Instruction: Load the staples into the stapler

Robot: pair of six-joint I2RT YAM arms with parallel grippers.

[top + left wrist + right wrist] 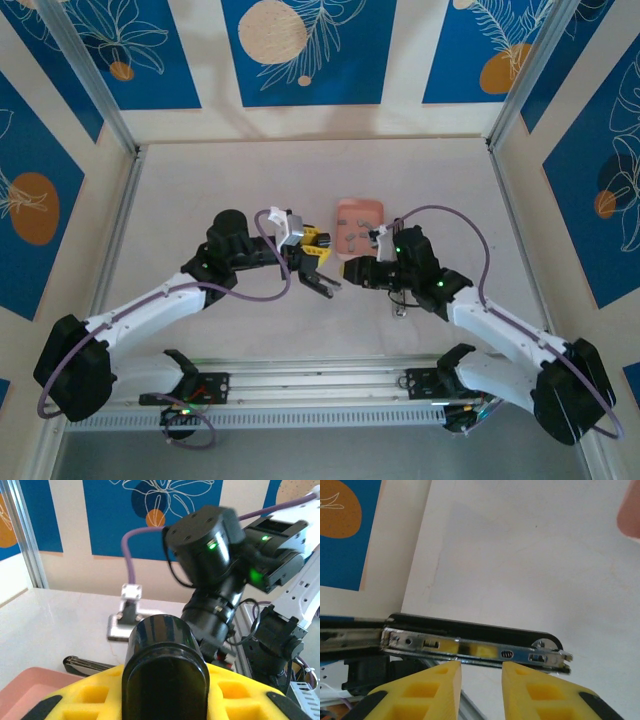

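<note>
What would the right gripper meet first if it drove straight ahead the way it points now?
The stapler. It lies crosswise just beyond the open right gripper, metal channel facing it. Contact looks near-immediate, though depth is hard to judge from the wrist view.

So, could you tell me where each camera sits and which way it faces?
Top external: above and behind the bases, looking down on the table; the left gripper and right gripper show.
Left wrist: by the left gripper, facing the right arm; its yellow fingers flank the stapler's black end.
Right wrist: by the right gripper, facing left across the table at the stapler; its open fingers show.
Shared: all three see the pink tray.
</note>
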